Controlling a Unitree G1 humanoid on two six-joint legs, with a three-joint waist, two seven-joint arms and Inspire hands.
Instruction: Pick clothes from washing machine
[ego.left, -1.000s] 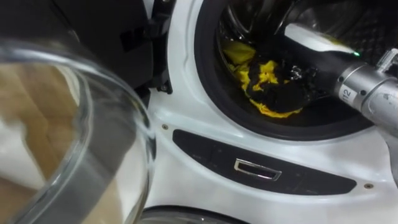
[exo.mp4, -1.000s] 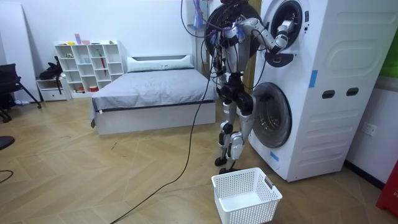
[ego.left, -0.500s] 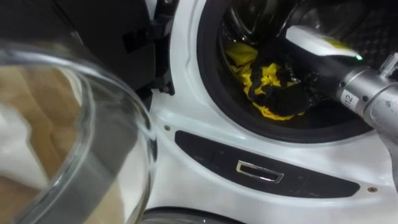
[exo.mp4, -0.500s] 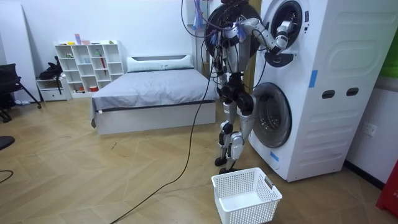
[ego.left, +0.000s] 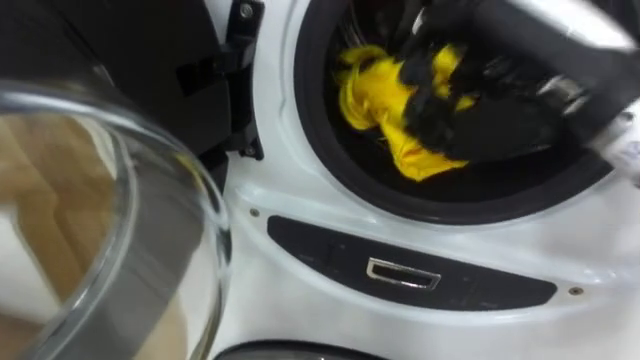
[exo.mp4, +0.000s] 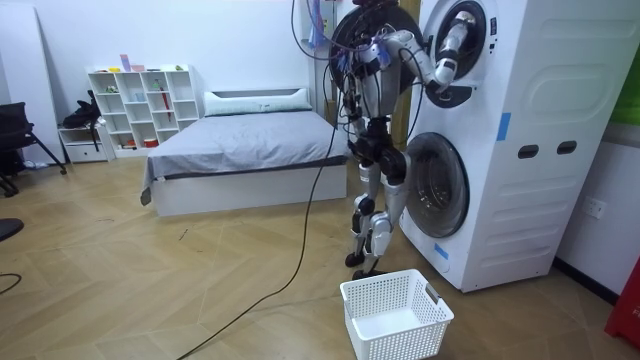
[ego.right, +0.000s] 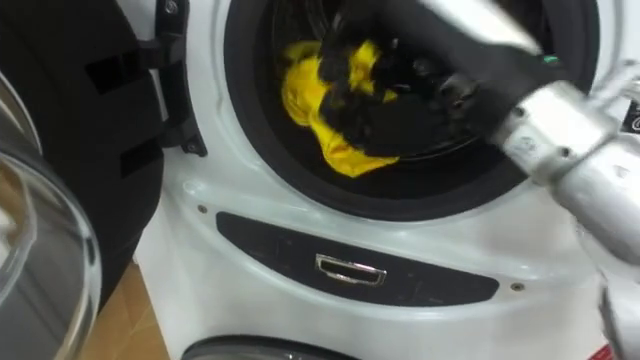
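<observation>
Reaching into the upper drum (ego.right: 470, 175) of the white front-loading washing machine (ego.right: 250, 230) with the black right hand (ego.right: 395, 110) clenched on the crumpled bright yellow garment (ego.right: 305, 95), low at the drum's mouth, likely to draw it out toward the white plastic lattice basket (exo.mp4: 395, 315) below.

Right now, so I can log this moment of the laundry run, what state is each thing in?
Upper washing machine door: swung open.
Yellow garment: bunched in the drum, gripped.
Right hand: inside the drum, shut on the yellow garment.
Laundry basket: on the floor, empty.
Lower washing machine door: appears closed.
</observation>
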